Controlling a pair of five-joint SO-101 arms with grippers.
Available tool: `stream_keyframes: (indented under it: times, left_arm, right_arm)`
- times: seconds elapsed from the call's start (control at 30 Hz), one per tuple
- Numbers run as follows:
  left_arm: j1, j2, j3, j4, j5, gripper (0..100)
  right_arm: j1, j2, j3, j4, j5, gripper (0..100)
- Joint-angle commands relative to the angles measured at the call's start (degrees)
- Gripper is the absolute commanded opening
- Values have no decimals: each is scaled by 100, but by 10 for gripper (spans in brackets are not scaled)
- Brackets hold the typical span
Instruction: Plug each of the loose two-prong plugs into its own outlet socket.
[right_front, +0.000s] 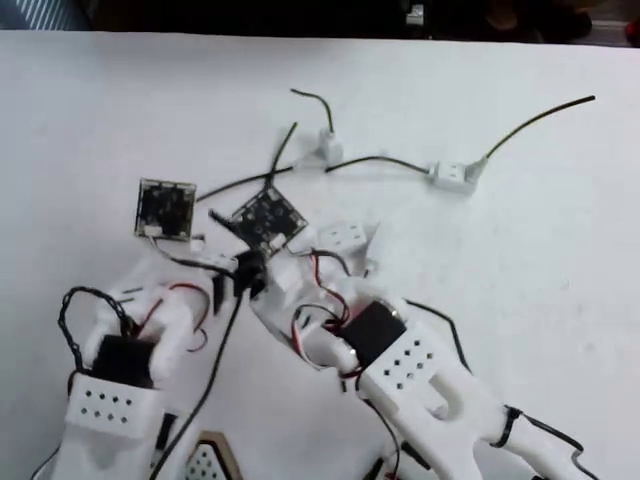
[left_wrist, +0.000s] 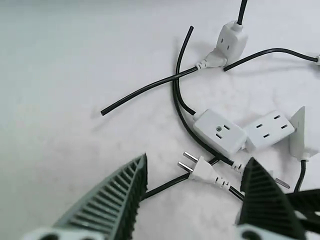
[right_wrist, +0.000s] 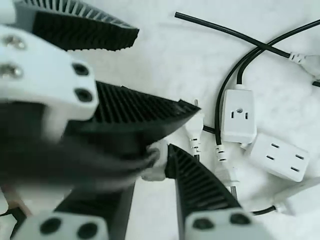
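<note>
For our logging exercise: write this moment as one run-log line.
left gripper: open over loose plug | right gripper: beside | two outlet sockets: visible slots empty

free: open table (right_front: 90, 110) at far left | blocked: centre — crossed cords (left_wrist: 176, 95), sockets (left_wrist: 220, 131) crowd plug (left_wrist: 202, 170)
</note>
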Motion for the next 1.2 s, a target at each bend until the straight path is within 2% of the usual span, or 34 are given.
stream_keyframes:
  times: [0.0,0.3,0.53,0.63,0.83,0.97,1.17]
  left_arm:
    - [277,-84,-255,-53,9,301]
    - [295,-84,-246,-53,-316,301]
    - [-585,-40,-255,44,-413,301]
    - [-567,-31,-290,308,-782,304]
    - [-189,22,-422,475,-1020,306]
    - [-31,857,-1248,923,-1002,334]
    - [-4,3327,-3024,1618,-466,382]
  right_arm:
    - [-48,-119,-62,-154,-44,18]
    - [31,-110,44,-145,-44,18]
    - [1420,-136,62,-356,-62,18]
    - [2114,-110,88,-655,-484,17]
    - [3143,-110,484,-1596,-1196,17]
    - [3468,-110,782,-2229,-1398,17]
    - [3741,-110,870,-2431,-1512,17]
